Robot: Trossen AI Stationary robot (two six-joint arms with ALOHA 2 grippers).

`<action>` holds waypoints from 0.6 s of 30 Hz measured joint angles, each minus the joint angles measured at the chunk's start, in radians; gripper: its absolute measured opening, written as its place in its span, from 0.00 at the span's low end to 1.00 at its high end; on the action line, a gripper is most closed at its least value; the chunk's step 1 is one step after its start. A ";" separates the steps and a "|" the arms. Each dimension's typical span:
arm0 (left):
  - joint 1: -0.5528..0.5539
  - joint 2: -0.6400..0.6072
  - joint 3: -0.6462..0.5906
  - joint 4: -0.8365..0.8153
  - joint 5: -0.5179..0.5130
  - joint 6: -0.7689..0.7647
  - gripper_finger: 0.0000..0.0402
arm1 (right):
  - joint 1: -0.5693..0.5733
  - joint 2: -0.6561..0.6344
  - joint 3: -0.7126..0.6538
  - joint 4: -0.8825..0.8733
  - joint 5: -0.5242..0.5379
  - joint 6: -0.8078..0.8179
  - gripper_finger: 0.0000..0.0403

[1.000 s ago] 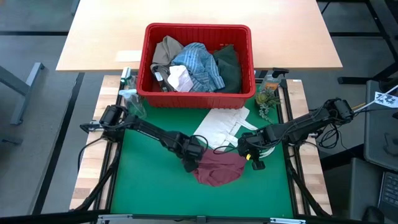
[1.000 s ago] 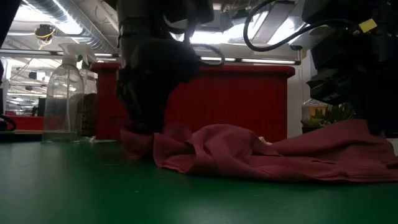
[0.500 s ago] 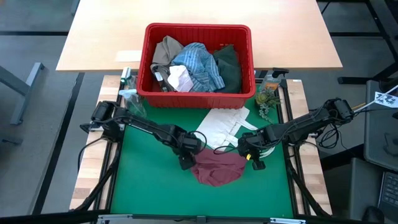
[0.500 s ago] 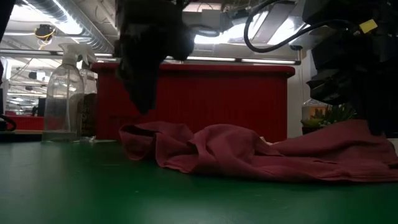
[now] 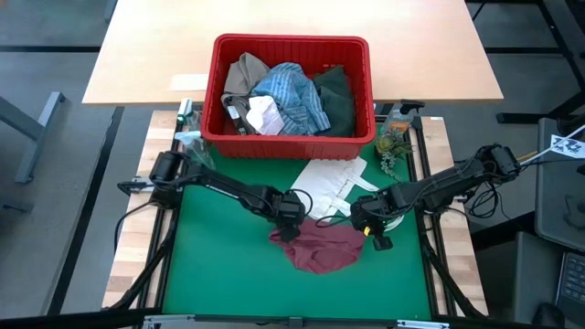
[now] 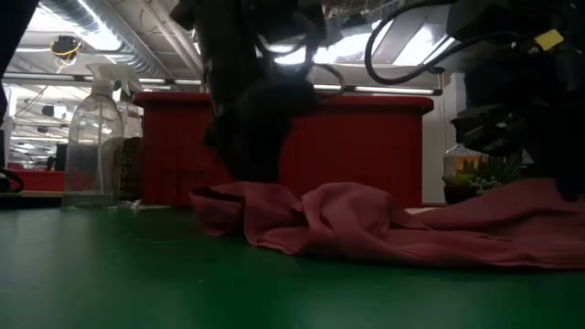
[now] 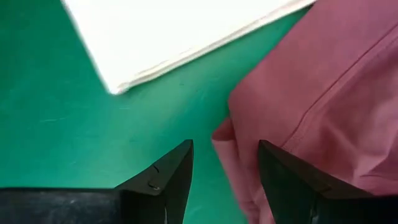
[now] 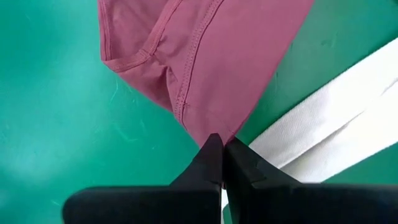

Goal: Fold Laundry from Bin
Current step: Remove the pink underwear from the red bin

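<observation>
The small maroon cloth [image 5: 315,249] lies crumpled on the green mat [image 5: 215,274] of the counter, in front of the red bin [image 5: 292,142], where the striped shirt [image 5: 291,99], tan garment [image 5: 245,73], dark green garment [image 5: 336,96] and a small white cloth [image 5: 265,116] wait. A flat white tote bag [image 5: 327,183] lies between bin and cloth, touching the cloth's far edge.

The right gripper [image 8: 222,163] sits at the cloth's right far corner, its jaws pressed together on the hem — pinching the edge, as the right wrist view shows. The left gripper [image 7: 225,167] hangs over the opposite, left far corner with jaws apart; the cloth's folded edge lies just under and between them, not yet gripped.

So the relation that counts: the cloth's long axis runs left to right between the two grippers, and the free corner lies directly beneath the left jaws — the left arm is plainly the nearer. Judging from this, the next move would be to lower and close there, avoiding the tote bag nearby.
</observation>
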 joint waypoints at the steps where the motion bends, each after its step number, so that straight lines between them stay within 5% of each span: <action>1: 0.000 0.011 0.000 0.015 0.000 0.000 0.43 | 0.000 0.000 0.000 0.000 0.000 0.000 0.00; 18: -0.001 0.056 0.004 -0.136 -0.144 0.006 0.43 | -0.002 0.000 0.002 0.008 0.009 0.000 0.00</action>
